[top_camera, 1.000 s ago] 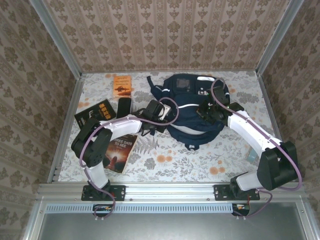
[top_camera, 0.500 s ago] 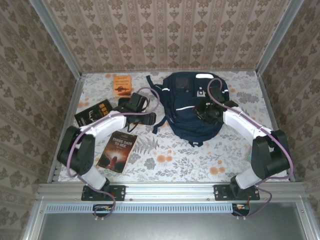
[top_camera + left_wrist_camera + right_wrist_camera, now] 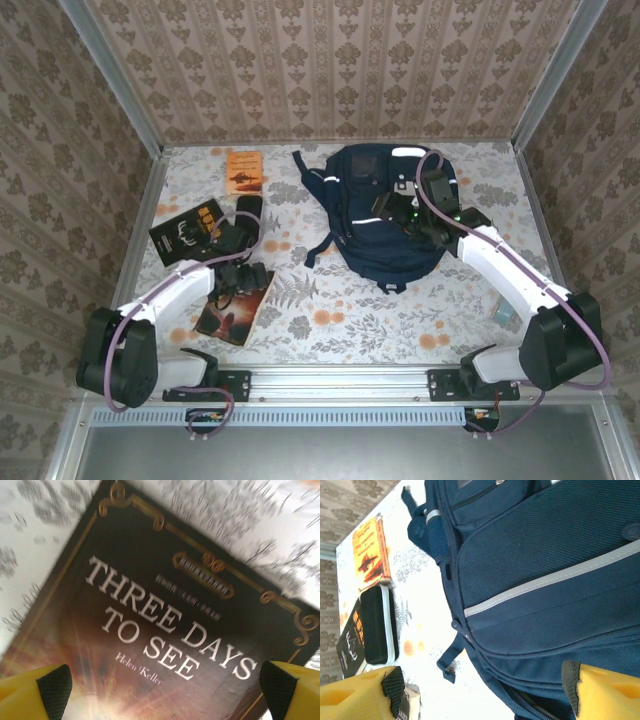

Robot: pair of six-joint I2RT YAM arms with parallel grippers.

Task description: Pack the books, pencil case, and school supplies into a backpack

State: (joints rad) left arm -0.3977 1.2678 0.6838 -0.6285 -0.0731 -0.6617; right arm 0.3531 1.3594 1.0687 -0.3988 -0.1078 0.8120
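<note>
The navy backpack (image 3: 375, 235) lies flat at the table's middle right, its white stripe and zip close below the right wrist camera (image 3: 545, 570). My right gripper (image 3: 393, 210) (image 3: 482, 690) hangs open over it, nothing between the fingers. The dark brown book (image 3: 230, 318) (image 3: 165, 605) titled "Three Days to See" lies near the left front. My left gripper (image 3: 240, 276) (image 3: 165, 692) hovers open just above its top end, not touching it. The black pencil case (image 3: 248, 209) (image 3: 377, 625) lies between the orange book (image 3: 244, 171) (image 3: 370, 550) and the black gold-lettered book (image 3: 185, 230) (image 3: 350, 640).
A dark strap (image 3: 318, 250) trails from the backpack's left side onto the floral tablecloth. A small pale teal object (image 3: 503, 312) sits by the right arm near the right wall. Metal frame posts and patterned walls close in the table on three sides.
Both grippers have opened. The left arm swung back from the backpack's left side to above the brown book. The right gripper shifted further up the backpack, which now lies flatter.
</note>
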